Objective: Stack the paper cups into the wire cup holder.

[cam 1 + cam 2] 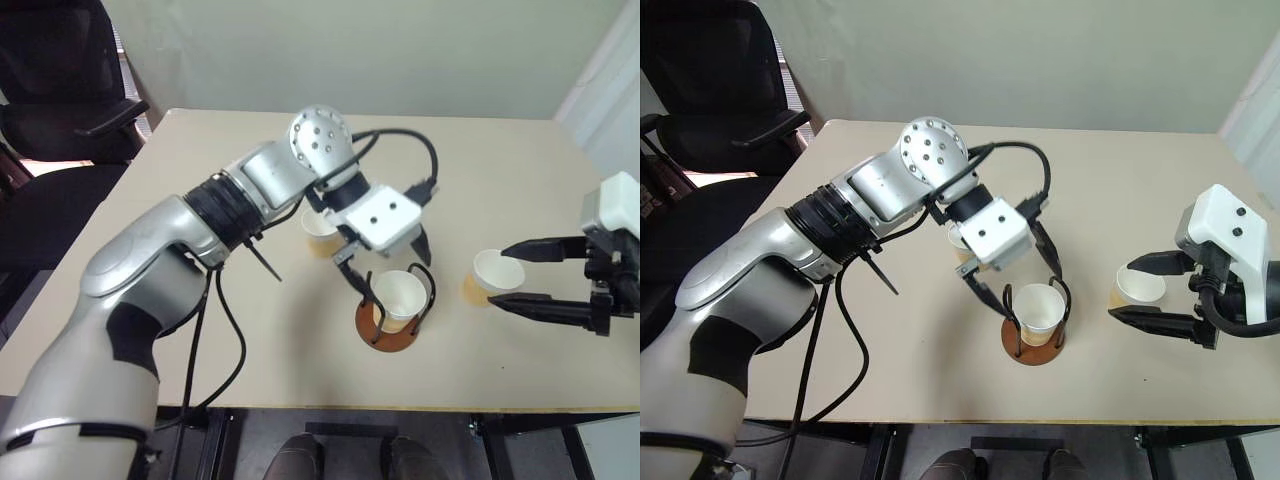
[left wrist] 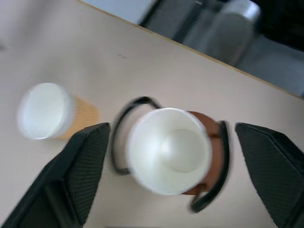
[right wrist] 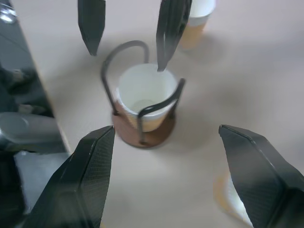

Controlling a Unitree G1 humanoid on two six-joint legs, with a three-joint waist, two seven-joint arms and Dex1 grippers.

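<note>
One paper cup (image 1: 398, 295) stands upright inside the wire cup holder (image 1: 385, 338), between its two black loops, on the reddish-brown base. My left gripper (image 1: 395, 278) hangs over it, open, its fingers (image 2: 88, 161) wide on either side and clear of the cup's rim (image 2: 168, 149). A second paper cup (image 1: 320, 228) stands on the table just behind that gripper. The third cup (image 1: 497, 272) stands to the right, below the tips of my right gripper (image 1: 1121, 288), which is open and empty. In the right wrist view this cup (image 3: 227, 197) lies beside one finger, not gripped.
The tan table (image 1: 180, 300) has its front edge close below the holder. A black office chair (image 1: 60, 100) stands off the far left corner. Black cables (image 1: 225, 340) hang from my left forearm over the table's left half.
</note>
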